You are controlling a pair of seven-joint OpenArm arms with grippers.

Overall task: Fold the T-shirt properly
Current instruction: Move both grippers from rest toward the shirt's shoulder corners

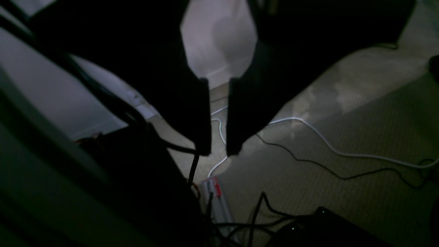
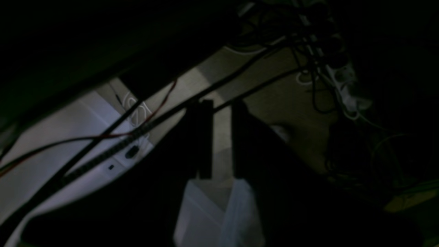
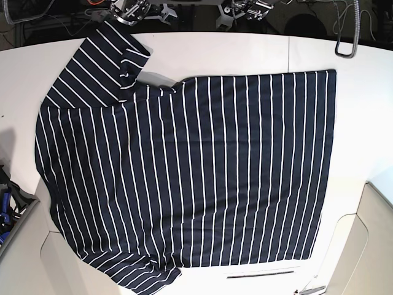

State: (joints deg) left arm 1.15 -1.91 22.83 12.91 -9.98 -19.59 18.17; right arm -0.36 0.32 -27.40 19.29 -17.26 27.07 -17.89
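The T-shirt point(image 3: 184, 166), dark navy with thin white stripes, lies spread flat on the white table point(image 3: 245, 49). Its hem runs along the right, one sleeve point(image 3: 98, 61) points to the upper left, and the other sleeve point(image 3: 141, 276) reaches the front edge. Neither gripper touches it. The left wrist view shows my left gripper point(image 1: 218, 149) over carpeted floor, its dark fingers a narrow gap apart with nothing between them. My right gripper point(image 2: 222, 104) also hangs over the floor, fingers slightly apart and empty. Only metal arm parts point(image 3: 129, 11) show at the table's far edge.
White cable point(image 1: 343, 151) and black cables trail across the carpet below the arms, beside a power strip point(image 2: 346, 82) and a dark box point(image 1: 325, 226). A grey hose point(image 3: 350, 37) hangs at the table's far right. Blue-and-black gear point(image 3: 5, 209) sits off the left edge.
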